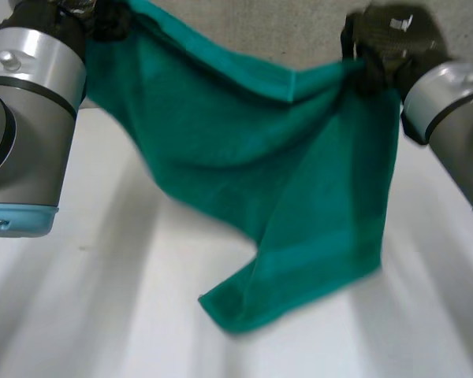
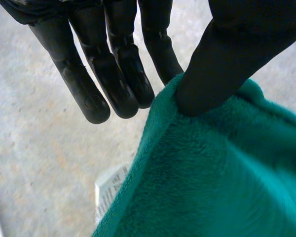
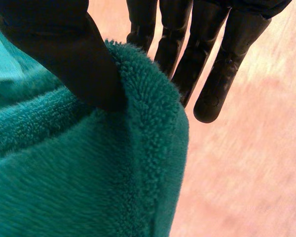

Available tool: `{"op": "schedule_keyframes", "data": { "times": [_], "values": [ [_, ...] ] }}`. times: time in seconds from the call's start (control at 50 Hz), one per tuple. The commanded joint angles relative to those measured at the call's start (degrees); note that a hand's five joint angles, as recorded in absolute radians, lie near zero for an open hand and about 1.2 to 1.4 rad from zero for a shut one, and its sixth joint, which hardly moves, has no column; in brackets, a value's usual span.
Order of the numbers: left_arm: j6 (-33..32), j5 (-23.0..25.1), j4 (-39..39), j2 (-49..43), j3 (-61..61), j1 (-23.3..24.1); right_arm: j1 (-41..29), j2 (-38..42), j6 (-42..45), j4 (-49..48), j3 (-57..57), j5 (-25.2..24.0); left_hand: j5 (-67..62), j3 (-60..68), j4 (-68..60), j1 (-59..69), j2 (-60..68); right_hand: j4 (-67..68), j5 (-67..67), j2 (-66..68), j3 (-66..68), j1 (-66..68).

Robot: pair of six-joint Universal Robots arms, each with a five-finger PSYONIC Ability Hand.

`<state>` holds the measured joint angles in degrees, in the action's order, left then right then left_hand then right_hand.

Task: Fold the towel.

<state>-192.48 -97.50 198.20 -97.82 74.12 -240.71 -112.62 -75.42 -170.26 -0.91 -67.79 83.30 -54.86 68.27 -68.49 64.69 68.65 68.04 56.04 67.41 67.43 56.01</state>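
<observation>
A teal towel (image 1: 284, 173) hangs spread above the white table (image 1: 87, 299), held up by its two upper corners. My left hand (image 1: 110, 22) holds the corner at the far left; in its wrist view the thumb (image 2: 227, 59) presses the towel's edge (image 2: 212, 173) against straight fingers (image 2: 113, 79). My right hand (image 1: 386, 43) holds the opposite upper corner; its thumb (image 3: 64, 54) pinches the plush edge (image 3: 89, 173) against the fingers (image 3: 212, 74). The top edge sags between the hands. The lowest corner (image 1: 236, 307) droops toward the table near me.
A white label (image 2: 111, 190) is sewn on the towel's edge below my left hand. A speckled grey wall stands beyond the table's far edge. Both grey forearms (image 1: 24, 118) flank the towel.
</observation>
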Motion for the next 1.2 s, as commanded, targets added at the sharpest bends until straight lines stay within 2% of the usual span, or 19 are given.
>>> {"op": "schedule_keyframes", "data": {
  "times": [0.02,0.14,0.22,0.24,0.28,0.3,0.36,0.38,0.44,0.48,0.58,0.66,0.7,0.72,0.78,0.88,0.96,1.06,1.2],
  "values": [
    [3.6,-0.1,-0.1,-0.6,6.0,-6.0,-2.7,-4.6,2.7,-0.9,-4.0,-1.0,-15.1,11.7,-11.5,15.3,11.3,12.0,14.0,12.6,12.6,24.0],
    [6.7,0.6,-0.4,-0.8,16.2,-10.7,-8.7,-6.6,4.1,-1.2,-18.0,-3.4,-15.1,11.7,-11.5,15.3,11.3,12.0,14.0,12.6,12.6,24.0],
    [6.6,0.7,0.5,-4.7,24.3,-12.0,-14.0,-4.5,7.0,-2.8,-24.9,-9.7,-15.1,11.7,-11.5,15.3,11.3,12.0,14.0,12.6,12.6,24.0],
    [6.5,0.7,0.5,-6.0,25.3,-12.0,-15.2,-2.0,8.6,-3.7,-26.7,-12.0,-15.1,11.7,-11.5,15.3,11.3,12.0,14.0,12.6,12.6,24.0],
    [6.4,0.7,0.0,-9.6,27.2,-12.1,-15.6,-0.3,9.2,-4.1,-27.1,-12.5,-15.1,11.7,-11.5,15.3,11.3,12.0,14.0,12.6,12.6,24.0],
    [6.4,0.7,-0.1,-10.6,27.7,-12.1,-16.3,5.0,10.6,-4.5,-27.0,-13.5,-15.1,11.7,-11.5,15.3,11.3,12.0,14.0,12.6,12.6,24.0],
    [6.3,0.6,-0.3,-13.4,28.4,-12.2,-16.8,9.6,10.9,-4.2,-25.3,-12.9,-15.1,11.7,-11.5,15.3,11.3,12.0,14.0,12.6,12.6,24.0],
    [6.2,0.5,-0.5,-14.1,28.6,-12.2,-17.0,10.8,10.9,-4.0,-24.5,-12.5,-10.3,6.9,-6.7,10.5,6.5,12.0,14.0,12.6,12.6,24.0],
    [5.9,0.6,-3.8,-14.2,28.9,-13.3,-17.8,12.9,10.7,-2.5,-21.9,-9.6,33.8,-37.2,37.5,-33.7,-37.6,-24.2,-22.2,-23.6,-23.6,-12.2],
    [5.8,0.6,-5.7,-13.8,28.5,-13.5,-17.4,12.3,10.3,-1.5,-21.1,-7.1,39.0,-42.4,42.6,-38.8,-42.8,-37.0,-35.0,-36.4,-36.4,-25.0],
    [5.9,0.6,-10.7,-6.9,28.2,-12.6,-16.8,7.2,9.7,-1.5,-21.6,-2.6,50.6,-54.0,54.2,-50.4,-54.4,-52.2,-50.2,-51.6,-51.6,-40.2],
    [6.2,0.7,-12.5,-2.0,28.3,-10.3,-12.7,2.9,9.4,-1.5,-22.4,-0.8,50.8,-54.2,54.4,-50.6,-54.6,-56.9,-54.9,-56.3,-56.3,-44.9],
    [6.3,0.7,-12.7,1.3,28.4,-7.0,-11.0,1.3,9.1,-1.5,-23.1,-0.7,50.9,-54.4,54.6,-50.8,-54.7,-58.0,-56.0,-57.4,-57.4,-46.0],
    [6.5,0.6,-12.7,3.1,28.8,-3.6,-9.9,0.4,8.8,-1.4,-23.4,-0.7,50.6,-54.0,54.2,-50.4,-54.4,-58.0,-56.0,-57.4,-57.4,-46.0],
    [6.6,0.4,-12.6,3.0,28.9,-0.3,-7.0,-1.8,8.2,-1.1,-24.6,-0.8,50.3,-53.7,53.9,-50.1,-54.1,-58.0,-56.0,-57.4,-57.4,-46.0],
    [7.3,-0.1,-12.4,-3.3,26.3,7.9,-4.2,-2.4,8.9,-0.8,-26.0,-0.8,49.6,-53.0,53.2,-49.4,-53.4,-58.0,-56.0,-57.4,-57.4,-46.0],
    [9.0,-0.8,-12.7,-10.0,21.4,10.6,-1.6,-2.5,9.3,0.5,-27.9,-1.2,49.3,-52.7,52.9,-49.1,-53.1,-58.0,-56.0,-57.4,-57.4,-46.0],
    [11.0,-2.4,-13.1,-17.1,15.7,11.8,1.0,-2.4,11.4,1.3,-30.8,-1.6,46.9,-50.3,50.5,-46.7,-50.7,-58.0,-56.0,-57.4,-57.4,-46.0],
    [12.7,-4.1,-17.7,-28.9,6.0,13.3,1.8,-2.1,13.4,0.7,-33.7,-1.7,35.0,-38.4,38.6,-34.8,-38.8,-58.0,-56.0,-57.4,-57.4,-46.0]
  ]
}}
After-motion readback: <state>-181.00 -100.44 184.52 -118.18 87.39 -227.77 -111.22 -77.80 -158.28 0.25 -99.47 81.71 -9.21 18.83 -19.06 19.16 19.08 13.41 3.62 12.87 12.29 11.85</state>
